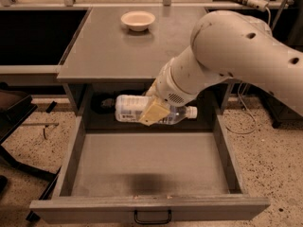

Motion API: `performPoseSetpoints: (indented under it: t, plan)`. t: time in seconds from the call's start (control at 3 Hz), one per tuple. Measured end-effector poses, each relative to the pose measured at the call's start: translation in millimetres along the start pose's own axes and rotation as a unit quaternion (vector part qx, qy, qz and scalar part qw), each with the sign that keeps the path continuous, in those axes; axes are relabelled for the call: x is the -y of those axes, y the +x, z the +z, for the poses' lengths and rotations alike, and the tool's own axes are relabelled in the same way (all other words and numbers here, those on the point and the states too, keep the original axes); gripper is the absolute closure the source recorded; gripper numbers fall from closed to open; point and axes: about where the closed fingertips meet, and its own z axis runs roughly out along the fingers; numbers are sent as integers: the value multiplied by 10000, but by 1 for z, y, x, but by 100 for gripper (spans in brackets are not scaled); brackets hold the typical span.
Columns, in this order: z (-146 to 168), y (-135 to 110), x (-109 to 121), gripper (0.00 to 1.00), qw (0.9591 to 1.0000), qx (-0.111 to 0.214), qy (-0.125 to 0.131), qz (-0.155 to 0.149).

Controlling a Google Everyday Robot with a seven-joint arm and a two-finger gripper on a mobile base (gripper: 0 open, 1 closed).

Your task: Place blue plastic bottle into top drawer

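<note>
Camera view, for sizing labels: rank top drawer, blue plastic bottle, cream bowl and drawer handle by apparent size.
1. top drawer
2. blue plastic bottle, gripped by the tool above the drawer's rear
3-4. cream bowl and drawer handle: similar width; the bowl is farther, so unsure

The gripper (154, 111), its jaws matt yellowish plastic, clamps the blue plastic bottle (130, 109), clear and glossy with a pale matt label, over the back of the top drawer (142, 167), dull grey metal. The table (118, 51) is smooth matt grey; the arm (227, 56) smooth cream plastic.
</note>
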Motion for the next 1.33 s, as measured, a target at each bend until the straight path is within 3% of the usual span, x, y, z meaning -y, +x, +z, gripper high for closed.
performPoseSetpoints:
  t: [0.33, 0.67, 1.0, 1.33]
  plan:
    - [20, 11, 3, 100, 9995, 136, 141, 231]
    - [84, 48, -7, 100, 9968, 155, 187, 766]
    - [138, 70, -16, 100, 9916, 247, 313, 1234]
    - [175, 75, -20, 100, 9882, 370, 413, 1430]
